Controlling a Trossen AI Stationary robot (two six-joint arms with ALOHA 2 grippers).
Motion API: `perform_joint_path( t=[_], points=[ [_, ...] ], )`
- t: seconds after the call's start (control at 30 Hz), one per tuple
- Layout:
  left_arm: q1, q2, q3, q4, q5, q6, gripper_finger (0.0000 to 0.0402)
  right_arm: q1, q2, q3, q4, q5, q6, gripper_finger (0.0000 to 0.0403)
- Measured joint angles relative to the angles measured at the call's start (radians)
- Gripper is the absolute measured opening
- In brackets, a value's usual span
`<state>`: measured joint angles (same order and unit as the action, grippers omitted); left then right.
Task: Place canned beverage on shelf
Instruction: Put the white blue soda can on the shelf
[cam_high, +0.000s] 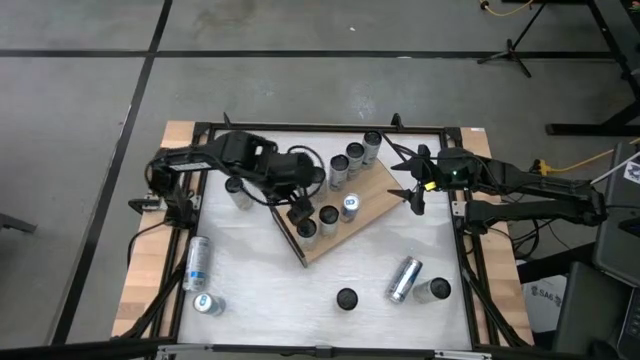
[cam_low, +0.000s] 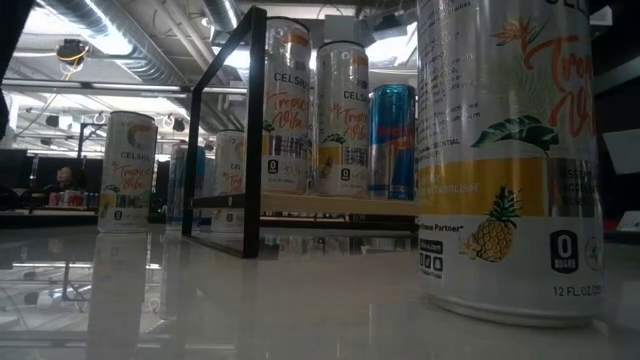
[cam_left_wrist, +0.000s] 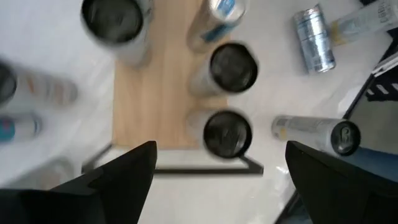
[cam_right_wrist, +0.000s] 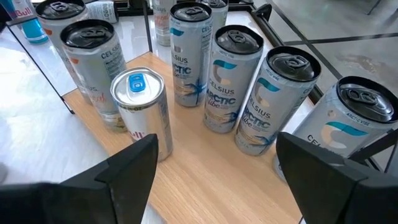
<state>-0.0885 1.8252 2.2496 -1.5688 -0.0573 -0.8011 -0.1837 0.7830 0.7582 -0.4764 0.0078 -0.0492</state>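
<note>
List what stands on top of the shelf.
Upright cans stand on the shelf: a row of Celsius cans along one edge, a blue-topped can with others along the other. The left arm covers part of the board from above, so more may be hidden.

You're in a robotics lab or test workshop, not a shop or home. Bare grey concrete floor with dark seam lines surrounds the table, which is a white worktop boxed in a black metal frame with pale wooden planks along its left and right edges. Two dark arms are bolted at those edges with loose cables trailing. A tripod stand and yellow cable sit on the floor past the worktop's far right corner. The low view gives you an open ceiling with exposed ducting and strip lights, plus benches with clutter far behind. The cans on the shelf read as staged props.
</note>
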Motion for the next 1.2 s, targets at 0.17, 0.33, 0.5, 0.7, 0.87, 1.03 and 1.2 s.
perform_joint_path(
  t=[0.17,0.33,0.5,0.7,0.87,1.03,1.2],
  points=[
    [-0.051,-0.126,-0.202,-0.003,0.01,-0.145,0.0345,0.0,0.0,0.0,0.001,0.0,0.0,0.0317],
    [-0.112,-0.276,-0.449,-0.002,0.085,-0.355,0.0345,0.0,0.0,0.0,0.0,0.0,0.0,0.0317],
    [-0.207,-0.405,-0.672,-0.003,0.134,-0.6,0.0345,0.0,0.0,0.0,0.0,0.0,0.0,0.0317],
    [-0.32,-0.47,-0.878,-0.002,0.213,-0.799,0.0345,0.0,0.0,0.0,0.001,0.0,0.0,0.0317],
    [-0.388,-0.47,-1.01,-0.003,0.298,-0.849,0.0345,0.0,0.0,0.0,0.001,0.0,0.0,0.0317],
    [-0.425,-0.47,-1.118,0.003,0.327,-0.913,0.0345,0.0,0.0,0.0,0.002,0.0,0.0,0.0317],
    [-0.445,-0.471,-1.207,0.068,0.325,-0.931,0.0345,0.0,0.0,0.0,0.002,0.0,0.0,0.0317]
  ],
)
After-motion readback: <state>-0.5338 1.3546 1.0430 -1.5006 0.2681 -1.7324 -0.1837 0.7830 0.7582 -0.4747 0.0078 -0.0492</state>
